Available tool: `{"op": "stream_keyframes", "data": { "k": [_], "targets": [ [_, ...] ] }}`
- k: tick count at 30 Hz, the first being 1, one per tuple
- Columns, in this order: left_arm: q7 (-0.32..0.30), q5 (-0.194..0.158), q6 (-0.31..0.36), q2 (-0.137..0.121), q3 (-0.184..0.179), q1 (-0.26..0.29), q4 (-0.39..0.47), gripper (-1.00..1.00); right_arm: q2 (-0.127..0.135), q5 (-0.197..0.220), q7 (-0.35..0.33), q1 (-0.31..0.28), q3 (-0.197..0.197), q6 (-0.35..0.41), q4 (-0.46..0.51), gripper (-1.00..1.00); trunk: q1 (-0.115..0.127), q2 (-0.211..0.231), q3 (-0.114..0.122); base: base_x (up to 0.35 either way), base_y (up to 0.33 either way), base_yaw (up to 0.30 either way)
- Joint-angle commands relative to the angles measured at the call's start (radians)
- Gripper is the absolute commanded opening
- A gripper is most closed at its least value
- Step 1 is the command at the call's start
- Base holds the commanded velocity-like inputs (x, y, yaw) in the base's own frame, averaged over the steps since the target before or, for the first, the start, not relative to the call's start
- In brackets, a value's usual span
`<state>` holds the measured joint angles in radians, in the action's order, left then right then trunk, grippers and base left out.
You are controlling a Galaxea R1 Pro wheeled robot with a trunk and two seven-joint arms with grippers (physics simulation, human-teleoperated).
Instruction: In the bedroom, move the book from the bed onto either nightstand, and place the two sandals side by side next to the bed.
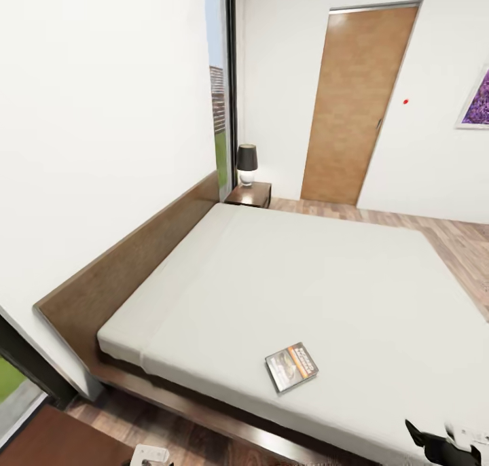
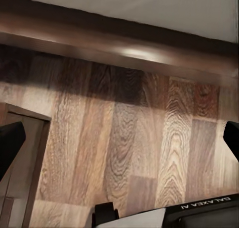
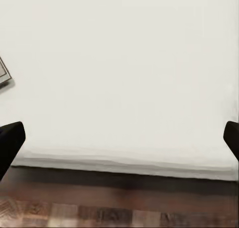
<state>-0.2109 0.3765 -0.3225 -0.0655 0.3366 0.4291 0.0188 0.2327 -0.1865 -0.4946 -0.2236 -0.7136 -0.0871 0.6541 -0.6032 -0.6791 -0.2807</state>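
From the head view we see the large low bed (image 1: 326, 282) with its plain pale grey-white mattress, dark brown wooden platform frame and headboard against the white wall at the left. The small thin paperback book (image 1: 291, 366), with a dark grey cover, an orange band and white lettering, lies flat on the mattress near the bed's near edge, turned at an angle to that edge. At the far end of the headboard stands the low nightstand (image 1: 249, 195) of glossy dark reddish-brown wood, and it carries a table lamp (image 1: 246, 164) with a black shade on a pale base. Beside it we see a tall dark-framed window (image 1: 221, 85), and farther right a closed brown wooden door (image 1: 356, 102). The right tool (image 3: 119, 138) hangs above the mattress edge with its dark fingertips (image 3: 10, 140) spread wide and nothing between them; a corner of the book shows at the border of the right wrist view. The left tool (image 2: 119, 143) is likewise released and empty, over the light brown wood-plank floor (image 2: 129, 153) just beside the bed frame.
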Motion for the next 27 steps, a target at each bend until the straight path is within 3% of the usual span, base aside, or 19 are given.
{"op": "stream_keyframes", "data": {
  "k": [1,4,8,14,20,27],
  "targets": [
    [-0.004,0.007,-0.003,0.0,0.009,0.0,0.0,1.0,-0.001,-0.037,-0.007,-0.002,-0.006,-0.006,-0.026,1.0,0.004,0.006,0.002,0.0,0.0,-0.283],
    [-0.004,0.007,-0.003,0.0,0.009,0.0,0.0,1.0,-0.005,-0.1,-0.007,-0.002,-0.005,-0.006,-0.069,1.0,0.015,0.027,0.011,0.0,0.0,-0.283],
    [-0.004,0.007,-0.003,0.0,0.009,0.0,0.0,1.0,-0.025,-0.136,-0.008,-0.002,-0.004,-0.013,-0.085,1.0,0.031,0.055,0.024,0.0,0.0,-0.283],
    [-0.004,0.007,-0.003,0.0,0.009,0.0,0.0,1.0,-0.043,-0.144,-0.008,-0.002,-0.003,-0.017,-0.089,1.0,0.054,0.097,0.043,0.0,0.0,-0.283],
    [-0.005,0.007,-0.003,0.001,0.009,0.0,0.0,1.0,-0.047,-0.147,-0.041,-0.002,0.001,-0.016,-0.16,1.0,0.077,0.139,0.061,0.0,0.0,-0.282],
    [-0.007,0.007,-0.003,0.0,0.009,0.0,-0.001,1.0,-0.048,-0.163,-0.086,-0.002,0.002,-0.017,-0.193,1.0,0.077,0.139,0.061,0.0,0.0,-0.136]
  ]
}}
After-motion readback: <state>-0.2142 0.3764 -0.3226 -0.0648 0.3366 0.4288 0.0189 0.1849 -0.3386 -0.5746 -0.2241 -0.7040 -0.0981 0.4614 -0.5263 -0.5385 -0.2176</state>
